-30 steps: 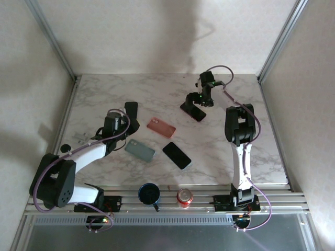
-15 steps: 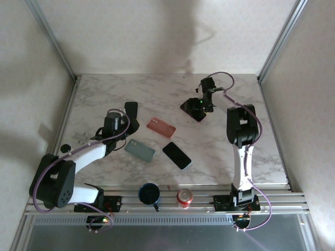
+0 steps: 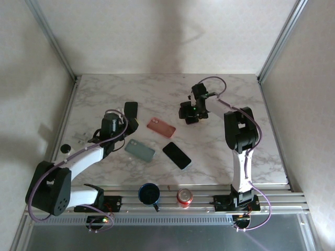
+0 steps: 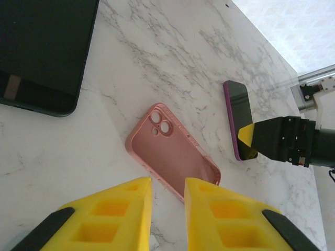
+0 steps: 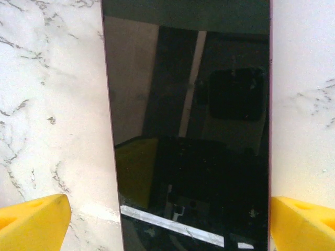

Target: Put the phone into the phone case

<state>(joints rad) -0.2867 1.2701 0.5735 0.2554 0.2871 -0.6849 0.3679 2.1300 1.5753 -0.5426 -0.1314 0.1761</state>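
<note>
The pink phone case (image 4: pixel 172 157) lies open side up and empty on the marble table (image 4: pixel 157 63), also seen as the pink phone case (image 3: pixel 160 127) in the top view. My left gripper (image 4: pixel 167 191) hovers just short of its near edge, fingers a little apart with nothing between them. The phone (image 5: pixel 188 130), dark-screened with a purple rim, lies flat. My right gripper (image 5: pixel 167 225) is low over it, open wide, with one yellow fingertip (image 5: pixel 31 219) outside each long edge. From the left wrist view, the phone (image 4: pixel 238 112) lies right of the case with the right gripper (image 4: pixel 251 140) on it.
A black phone (image 3: pixel 176 155) and a grey-green case (image 3: pixel 140 151) lie nearer the front. Another dark phone (image 3: pixel 131 109) rests by my left gripper (image 3: pixel 131 123). A blue mug (image 3: pixel 149 194) and a red can (image 3: pixel 184 197) stand at the front rail.
My right gripper has moved toward the front and come down over the phone, its fingers now straddling it. The left arm has shifted only slightly.
</note>
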